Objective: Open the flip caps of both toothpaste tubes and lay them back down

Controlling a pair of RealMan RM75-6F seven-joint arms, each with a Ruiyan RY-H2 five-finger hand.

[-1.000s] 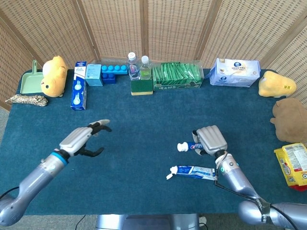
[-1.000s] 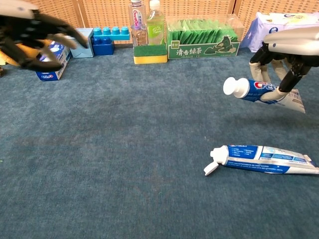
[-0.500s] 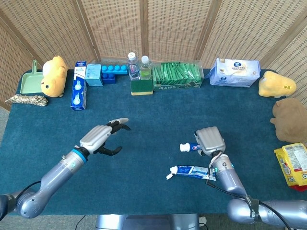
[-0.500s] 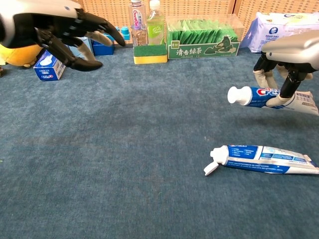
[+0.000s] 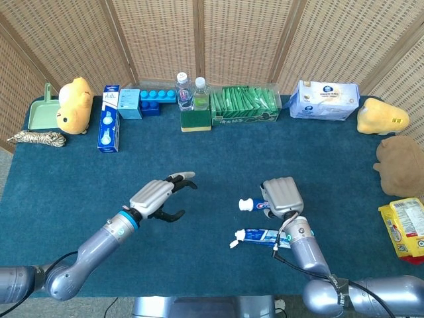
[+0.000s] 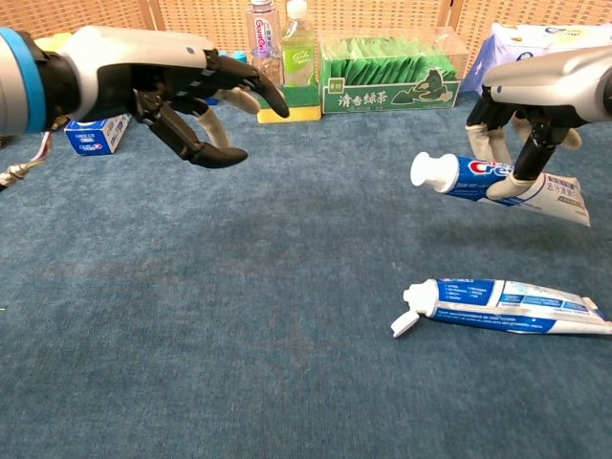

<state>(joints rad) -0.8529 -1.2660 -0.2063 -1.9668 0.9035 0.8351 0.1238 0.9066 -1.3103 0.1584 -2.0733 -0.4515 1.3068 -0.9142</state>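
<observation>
White-capped toothpaste tube (image 6: 497,179) hangs at right of frame above the counter (image 6: 239,325), grasped by the right hand (image 6: 535,96), cap pointing toward the released, spread left hand (image 6: 191,96), probably for flipping. Below lies the opened tube (image 6: 507,304), finished.

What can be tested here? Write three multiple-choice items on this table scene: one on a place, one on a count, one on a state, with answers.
1. Where is the white-capped blue toothpaste tube with its cap closed?
A. In the right hand
B. In the left hand
C. Behind the bottles

2. How many toothpaste tubes show?
A. One
B. Two
C. Four

3. What state is the flip cap of the blue toothpaste tube lying on the blue tablecloth?
A. Closed
B. Missing
C. Flipped open

Answers: 1 A, the right hand's fingers pinch it above the cloth; 2 B, one held and one lying; 3 C, its white lid hangs beside the nozzle.
</observation>
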